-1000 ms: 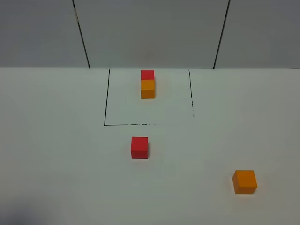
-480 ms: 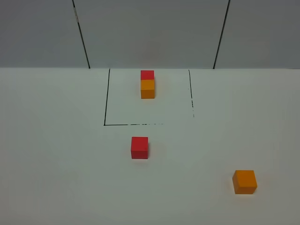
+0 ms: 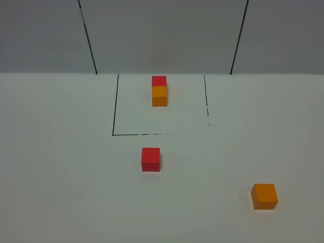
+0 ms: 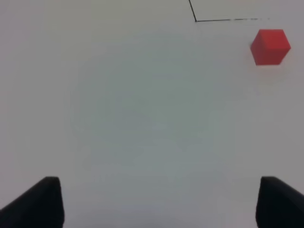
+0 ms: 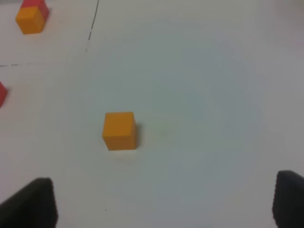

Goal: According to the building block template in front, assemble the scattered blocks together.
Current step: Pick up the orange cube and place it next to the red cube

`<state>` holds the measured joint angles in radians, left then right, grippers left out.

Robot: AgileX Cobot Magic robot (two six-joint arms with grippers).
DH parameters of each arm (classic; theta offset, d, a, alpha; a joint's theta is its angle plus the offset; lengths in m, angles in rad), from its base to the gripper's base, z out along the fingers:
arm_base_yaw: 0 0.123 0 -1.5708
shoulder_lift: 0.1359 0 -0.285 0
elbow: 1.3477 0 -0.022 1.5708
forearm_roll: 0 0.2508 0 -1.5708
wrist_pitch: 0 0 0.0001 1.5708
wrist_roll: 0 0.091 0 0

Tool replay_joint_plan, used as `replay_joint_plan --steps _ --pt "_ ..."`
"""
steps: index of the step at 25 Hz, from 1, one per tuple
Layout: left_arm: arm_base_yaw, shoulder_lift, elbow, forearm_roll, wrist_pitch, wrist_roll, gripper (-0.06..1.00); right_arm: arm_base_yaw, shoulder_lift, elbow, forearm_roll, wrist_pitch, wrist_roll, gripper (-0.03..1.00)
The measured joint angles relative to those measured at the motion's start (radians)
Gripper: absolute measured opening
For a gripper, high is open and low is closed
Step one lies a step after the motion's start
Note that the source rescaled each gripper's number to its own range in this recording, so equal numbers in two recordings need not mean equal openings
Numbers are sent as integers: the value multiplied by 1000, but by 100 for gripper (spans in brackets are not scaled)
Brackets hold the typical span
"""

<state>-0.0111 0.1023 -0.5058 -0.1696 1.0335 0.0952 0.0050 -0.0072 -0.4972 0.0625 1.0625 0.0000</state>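
The building block template [image 3: 159, 91], a red cube joined to an orange one, stands at the back inside a thin black drawn square [image 3: 115, 106]. A loose red cube [image 3: 151, 159] [image 4: 270, 46] lies just in front of that square. A loose orange cube [image 3: 265, 196] [image 5: 119, 130] sits near the front right. Neither arm shows in the exterior high view. My left gripper [image 4: 159, 204] is open and holds nothing, with the red cube well ahead and off to one side. Open too and holding nothing is my right gripper [image 5: 161, 204], and the orange cube lies ahead of it.
The white table [image 3: 61, 167] ends at a grey panelled wall [image 3: 162, 35] behind the square. The right wrist view also catches the template [image 5: 31, 16] far off and an edge of the red cube [image 5: 2, 92].
The cubes have not moved. A faint shadow at the table's near left corner has faded.
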Motion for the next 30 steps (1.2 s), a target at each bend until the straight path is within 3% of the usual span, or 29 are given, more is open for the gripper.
replay_joint_plan --steps 30 --pt "0 -108 1 -2 3 3 68 0 0 0 0 -1 0 81"
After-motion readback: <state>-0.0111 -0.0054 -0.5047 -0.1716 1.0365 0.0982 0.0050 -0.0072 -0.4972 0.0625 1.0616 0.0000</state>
